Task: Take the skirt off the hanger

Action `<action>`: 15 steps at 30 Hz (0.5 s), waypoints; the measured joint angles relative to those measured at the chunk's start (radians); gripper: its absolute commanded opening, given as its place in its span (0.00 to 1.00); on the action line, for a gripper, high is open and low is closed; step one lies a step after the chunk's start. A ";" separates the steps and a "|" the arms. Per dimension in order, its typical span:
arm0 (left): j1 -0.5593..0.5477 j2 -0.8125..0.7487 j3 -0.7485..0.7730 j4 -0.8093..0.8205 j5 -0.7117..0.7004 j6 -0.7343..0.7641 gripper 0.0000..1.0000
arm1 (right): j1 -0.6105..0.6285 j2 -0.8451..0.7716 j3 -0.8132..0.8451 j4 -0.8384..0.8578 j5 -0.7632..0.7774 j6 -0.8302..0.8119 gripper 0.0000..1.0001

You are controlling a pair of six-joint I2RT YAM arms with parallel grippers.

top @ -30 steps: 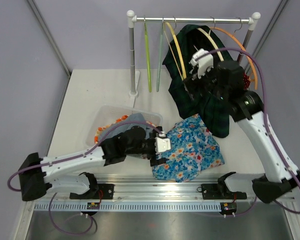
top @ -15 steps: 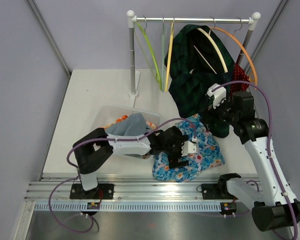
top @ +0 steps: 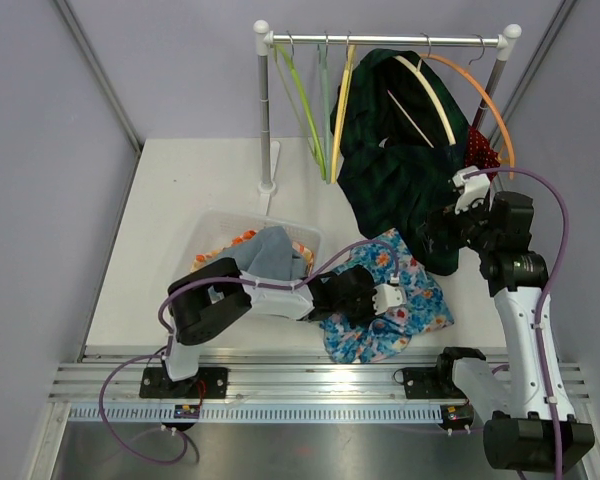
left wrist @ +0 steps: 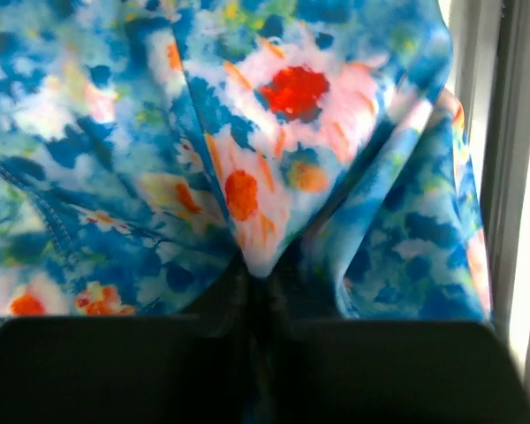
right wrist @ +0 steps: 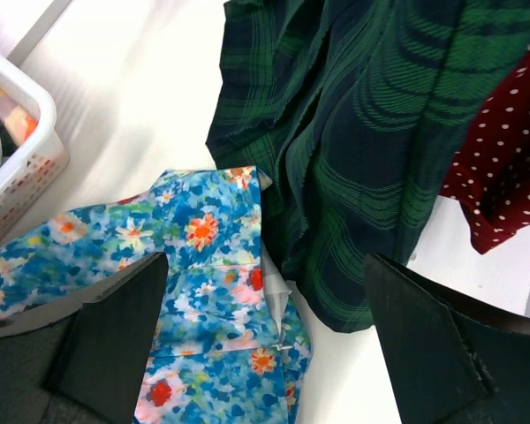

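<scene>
The blue floral skirt [top: 425, 300] lies crumpled on the table near the front edge, off any hanger. My left gripper [top: 380, 299] rests on its left part and is shut on a pinched fold of the skirt [left wrist: 283, 88]. In the left wrist view the gripper [left wrist: 261, 287] has floral cloth bunched between its dark fingers. A cream hanger [top: 425, 90] on the rail carries a dark green plaid garment [top: 390, 170]. My right gripper [top: 440, 232] hovers open beside the plaid garment's lower hem, holding nothing. The right wrist view shows this gripper [right wrist: 265, 265] above the skirt [right wrist: 194, 265] and the plaid garment [right wrist: 362, 132].
The clothes rack [top: 380, 41] stands at the back with green hangers [top: 305, 110] and an orange hanger [top: 492, 115]. A red dotted garment [top: 480, 155] hangs at the right. A clear basket [top: 212, 232] of clothes sits left of the skirt.
My left gripper closed on the floral skirt and the cloth bunched up toward it. My right arm drew back to the right, away from the plaid garment, still open.
</scene>
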 measured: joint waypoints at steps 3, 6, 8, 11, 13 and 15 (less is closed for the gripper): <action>-0.026 -0.029 -0.035 0.027 -0.061 0.004 0.00 | -0.024 -0.010 -0.001 0.013 -0.017 0.011 0.99; -0.055 -0.141 -0.097 -0.010 -0.129 0.016 0.00 | -0.042 -0.011 -0.003 0.019 -0.025 0.017 0.99; -0.069 -0.266 -0.121 -0.045 -0.172 0.030 0.00 | -0.051 -0.011 -0.006 0.022 -0.030 0.022 0.99; -0.079 -0.479 -0.122 -0.069 -0.240 0.053 0.00 | -0.057 -0.011 -0.010 0.022 -0.033 0.027 0.99; -0.079 -0.631 -0.113 -0.088 -0.304 0.071 0.00 | -0.060 -0.011 -0.011 0.023 -0.033 0.030 0.99; -0.078 -0.764 -0.092 -0.109 -0.370 0.095 0.00 | -0.062 -0.011 -0.012 0.023 -0.033 0.031 1.00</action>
